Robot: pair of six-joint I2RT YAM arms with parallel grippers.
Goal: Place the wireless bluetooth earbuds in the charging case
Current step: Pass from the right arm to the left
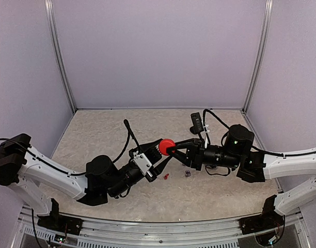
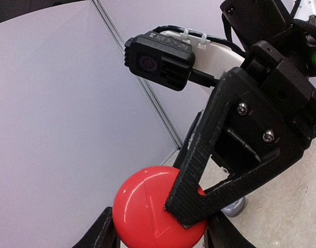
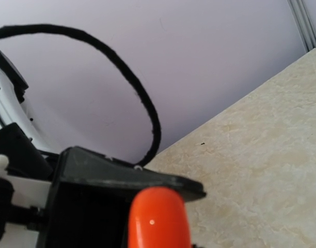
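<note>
- Pinching red case in right hand, clamped on rim.
- Left hand straddling it; grip unclear.
- Risking a slip mid-handover, case dropping onto earbuds.

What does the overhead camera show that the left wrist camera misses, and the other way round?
Only overhead: the whole left arm and right arm, and a tiny red earbud lying on the table. Only the left wrist: the screws on the right pincer, and the left pincer with its fingertips flanking the red case. Both: that red case clamped in the right pincer.
</note>
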